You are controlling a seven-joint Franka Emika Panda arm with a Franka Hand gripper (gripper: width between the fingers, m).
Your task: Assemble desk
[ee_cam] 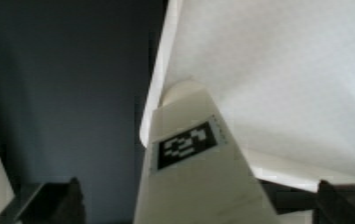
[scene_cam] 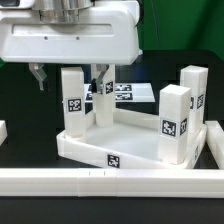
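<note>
The white desk tabletop lies on the table with its raised rim up. Three white legs with black-and-white tags stand in its corners: one at the exterior view's left and two at its right. A fourth leg stands at the back. My gripper is open and hangs over the left leg, one finger on each side of its top. In the wrist view the leg stands between my dark fingertips with a gap on each side, and the tabletop lies behind it.
Long white border rails run along the front and the exterior view's right. The marker board lies flat behind the tabletop on the black table.
</note>
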